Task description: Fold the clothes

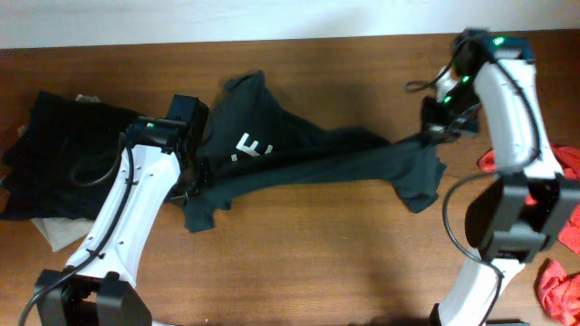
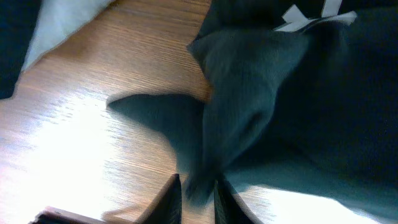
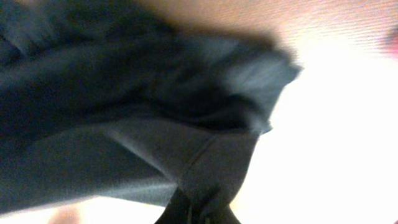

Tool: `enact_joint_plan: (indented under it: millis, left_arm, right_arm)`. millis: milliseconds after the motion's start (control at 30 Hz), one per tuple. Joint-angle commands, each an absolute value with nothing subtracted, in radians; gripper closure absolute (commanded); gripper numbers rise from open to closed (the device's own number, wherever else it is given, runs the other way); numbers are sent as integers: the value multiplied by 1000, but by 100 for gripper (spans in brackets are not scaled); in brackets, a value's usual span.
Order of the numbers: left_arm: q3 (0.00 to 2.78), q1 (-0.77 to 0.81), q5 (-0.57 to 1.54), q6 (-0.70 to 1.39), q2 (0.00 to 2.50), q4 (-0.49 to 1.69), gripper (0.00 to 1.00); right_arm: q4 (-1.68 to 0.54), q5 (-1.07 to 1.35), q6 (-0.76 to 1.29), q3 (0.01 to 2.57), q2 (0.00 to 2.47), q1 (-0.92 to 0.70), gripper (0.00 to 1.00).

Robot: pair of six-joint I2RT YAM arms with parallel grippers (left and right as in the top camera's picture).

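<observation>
Left gripper (image 2: 198, 194) at the bottom of its wrist view, jaws nearly together with a thin fold of the T-shirt (image 1: 299, 161) pinched between them. Right gripper (image 3: 194, 213) is clamped on another edge, cloth funnelling down into its closed jaws. From overhead the shirt hangs as a twisted band across the table (image 1: 344, 263), strung from the left grip to the right, with one end drooping below the right grip and the body bunched up near the left arm. Dark pile (image 1: 54, 154) of other garments lies just beside the left arm; red garments (image 1: 566, 167) are well apart at the right edge. Risks: the left pinch looks shallow, so tension from the right arm could pull the cloth out. The shirt is roped, not spread, so laying it down as it is would likely give a crooked, wrinkled fold. The bunched part under the left arm may drag. Writing: only a white mark (image 1: 254, 145) on the chest, blocky, roughly an "E". Not readable as a word, no brand legible.
</observation>
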State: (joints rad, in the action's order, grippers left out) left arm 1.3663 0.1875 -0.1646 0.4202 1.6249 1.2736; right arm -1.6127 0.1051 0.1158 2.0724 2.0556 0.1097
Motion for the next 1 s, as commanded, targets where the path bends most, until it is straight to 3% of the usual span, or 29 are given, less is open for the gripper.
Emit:
enact_joint_plan:
  millis: [0, 67, 133, 267, 500, 700, 967]
  left_arm:
    - [1376, 182, -98, 421, 1608, 1277, 67]
    - [1376, 182, -77, 421, 1608, 1285, 53]
    - [1375, 182, -47, 421, 1608, 1303, 46]
    - [1330, 197, 2, 421, 1608, 1271, 40]
    - [1139, 352, 90, 405, 1608, 1016, 25]
    - [1076, 390, -70, 364, 1612, 885, 21]
    - [1076, 390, 5, 334, 1753, 804, 22]
  right_arm:
    - [-1679, -212, 178, 2207, 1992, 183, 96]
    - [-1695, -234, 223, 2197, 1994, 243, 96]
    - [-1697, -209, 223, 2197, 1994, 269, 96]
    - [-1694, -194, 221, 2197, 1994, 256, 96]
    - [-1690, -191, 219, 2197, 1994, 247, 96]
    - [-1692, -191, 219, 2197, 1994, 247, 96]
    - [-1694, -191, 219, 2197, 1994, 247, 96]
